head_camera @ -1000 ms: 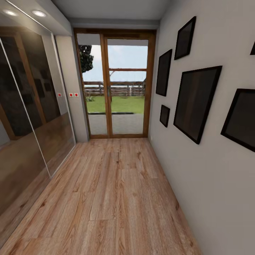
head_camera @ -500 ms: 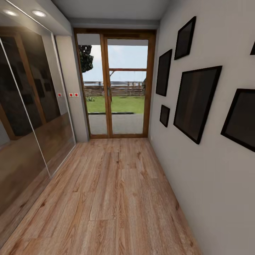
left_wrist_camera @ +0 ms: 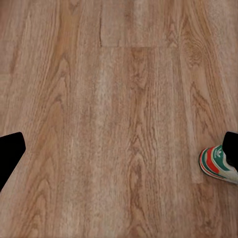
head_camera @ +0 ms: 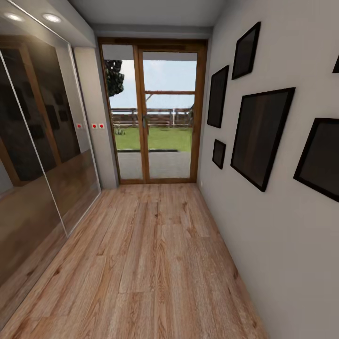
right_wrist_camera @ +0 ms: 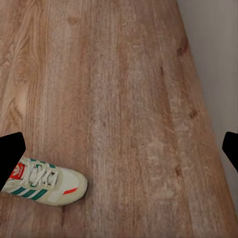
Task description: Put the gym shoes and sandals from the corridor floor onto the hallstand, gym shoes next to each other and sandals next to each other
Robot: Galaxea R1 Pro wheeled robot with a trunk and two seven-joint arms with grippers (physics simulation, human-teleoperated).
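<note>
A white gym shoe (right_wrist_camera: pixel 47 186) with green stripes and a red-orange tongue lies on its sole on the corridor floor (head_camera: pixel 150 263). It sits near one fingertip of my right gripper (right_wrist_camera: pixel 119 151), which hangs open above the planks. In the left wrist view, the red and green heel of a gym shoe (left_wrist_camera: pixel 216 167) shows at the frame edge, beside one fingertip of my open left gripper (left_wrist_camera: pixel 119 151). Nothing is between either pair of fingers. Whether the two views show the same shoe, I cannot tell. The sandals and the hallstand are out of view.
The corridor runs ahead to a wood-framed glass door (head_camera: pixel 153 113). Mirrored sliding panels (head_camera: pixel 37 155) line the left side. A grey wall (head_camera: pixel 282 245) with several black picture frames (head_camera: pixel 261 136) lines the right; this wall's foot (right_wrist_camera: pixel 213 59) appears in the right wrist view.
</note>
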